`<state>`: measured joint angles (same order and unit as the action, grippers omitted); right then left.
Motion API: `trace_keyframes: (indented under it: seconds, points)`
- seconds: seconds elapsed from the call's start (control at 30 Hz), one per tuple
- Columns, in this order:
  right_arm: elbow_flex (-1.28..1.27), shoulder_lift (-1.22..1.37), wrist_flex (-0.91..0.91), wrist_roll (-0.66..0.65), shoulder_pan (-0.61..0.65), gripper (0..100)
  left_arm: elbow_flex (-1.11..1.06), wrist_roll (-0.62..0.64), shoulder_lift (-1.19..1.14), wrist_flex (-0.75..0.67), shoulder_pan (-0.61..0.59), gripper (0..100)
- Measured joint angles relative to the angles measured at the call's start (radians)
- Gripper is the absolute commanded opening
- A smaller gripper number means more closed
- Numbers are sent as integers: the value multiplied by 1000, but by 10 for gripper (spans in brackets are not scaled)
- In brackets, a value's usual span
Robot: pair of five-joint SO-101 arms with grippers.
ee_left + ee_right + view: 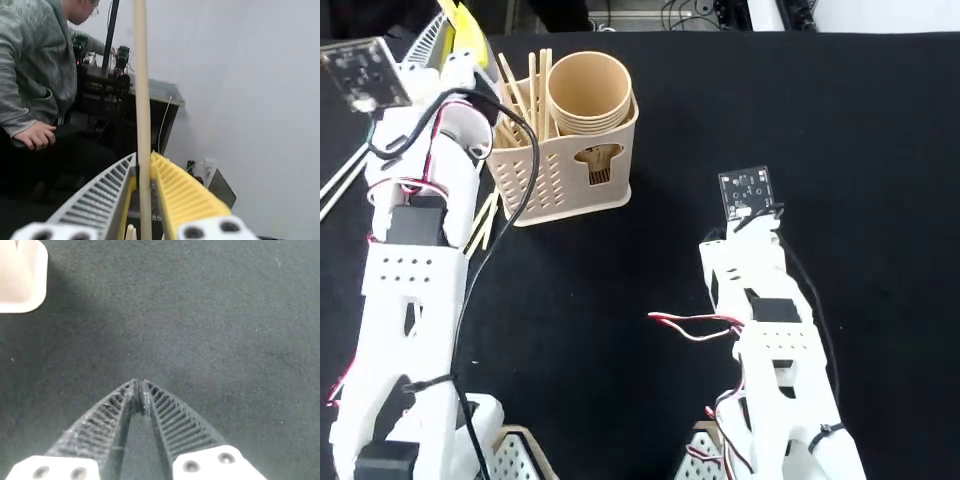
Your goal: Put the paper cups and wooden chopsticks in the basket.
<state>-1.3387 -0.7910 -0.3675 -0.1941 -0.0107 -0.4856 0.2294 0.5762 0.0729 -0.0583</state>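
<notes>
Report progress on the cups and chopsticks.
Done: stacked brown paper cups and several wooden chopsticks stand in the beige slotted plastic basket. In hand: the left gripper clamps one long wooden chopstick. Left: loose chopsticks lying on the black table beside the basket.

Basket left of centre on black table, paper cups and upright chopsticks inside. Left arm just beside it, loose chopsticks underneath. Right arm near right, well apart.

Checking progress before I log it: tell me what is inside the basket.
A nested stack of paper cups fills one side of the basket; several wooden chopsticks stand beside them. Its floor is covered.
</notes>
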Motion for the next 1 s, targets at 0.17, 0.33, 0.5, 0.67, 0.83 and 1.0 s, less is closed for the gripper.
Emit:
trace_keyframes:
  seconds: [0.17, 0.33, 0.5, 0.67, 0.83, 1.0]
  points:
    - [0, 0, 0, 0, 0, 13, -25, 5, 9, -78, 0, 28]
    - [0, 0, 0, 0, 0, 13, -58, 5, 58, -84, 2, 29]
    - [0, 0, 0, 0, 0, 13, -83, -20, 61, -61, 9, 30]
    - [0, 0, 0, 0, 0, 13, -32, -87, 72, 137, 9, 123]
    - [0, 0, 0, 0, 0, 13, 120, -95, 72, 419, 9, 155]
    - [0, 0, 0, 0, 0, 13, 245, -101, 37, 595, 9, 155]
